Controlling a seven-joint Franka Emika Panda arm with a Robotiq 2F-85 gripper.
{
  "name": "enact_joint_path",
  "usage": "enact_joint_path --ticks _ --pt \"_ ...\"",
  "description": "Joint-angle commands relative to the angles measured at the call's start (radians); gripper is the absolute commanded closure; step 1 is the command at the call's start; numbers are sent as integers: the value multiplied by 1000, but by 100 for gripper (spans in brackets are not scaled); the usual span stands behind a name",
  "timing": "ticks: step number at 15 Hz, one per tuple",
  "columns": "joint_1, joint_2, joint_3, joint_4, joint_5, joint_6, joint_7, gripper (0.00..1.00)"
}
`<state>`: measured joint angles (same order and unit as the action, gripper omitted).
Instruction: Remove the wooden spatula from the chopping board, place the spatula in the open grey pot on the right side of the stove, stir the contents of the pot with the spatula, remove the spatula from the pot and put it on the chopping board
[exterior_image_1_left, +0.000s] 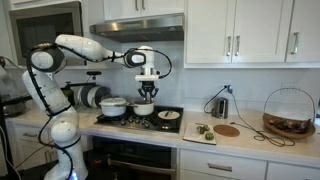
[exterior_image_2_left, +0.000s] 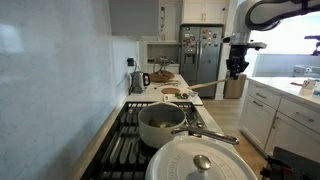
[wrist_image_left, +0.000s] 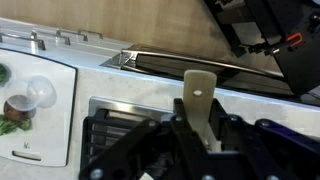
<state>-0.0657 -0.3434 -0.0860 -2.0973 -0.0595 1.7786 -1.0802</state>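
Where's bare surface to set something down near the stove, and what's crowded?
Free but for a black cord: the counter between the round wooden mat and the basket. The chopping board also has a bare edge on its stove side. Crowded: the stove, which carries the big pot, the grey pot and a flat lid side by side.

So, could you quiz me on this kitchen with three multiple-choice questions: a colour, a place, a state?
1. The chopping board is: A white, B red, C black.
2. The wooden spatula is: A on the chopping board, B in the gripper, C on the floor.
3. The gripper is: A open and empty, B shut on the wooden spatula, C out of sight.
Answers: 1 A, the wrist view shows it white; 2 B, it sits between the jaws; 3 B, the jaws clamp its handle.
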Motion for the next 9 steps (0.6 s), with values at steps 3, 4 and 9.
enact_joint_path --ticks 3,4,9 --pt "44 -62 -21 -44 -39 -33 -101 93" --pt "49 -65 -21 -47 -49 -32 -118 93" --pt "62 -80 -16 -60 -109 -19 -182 93"
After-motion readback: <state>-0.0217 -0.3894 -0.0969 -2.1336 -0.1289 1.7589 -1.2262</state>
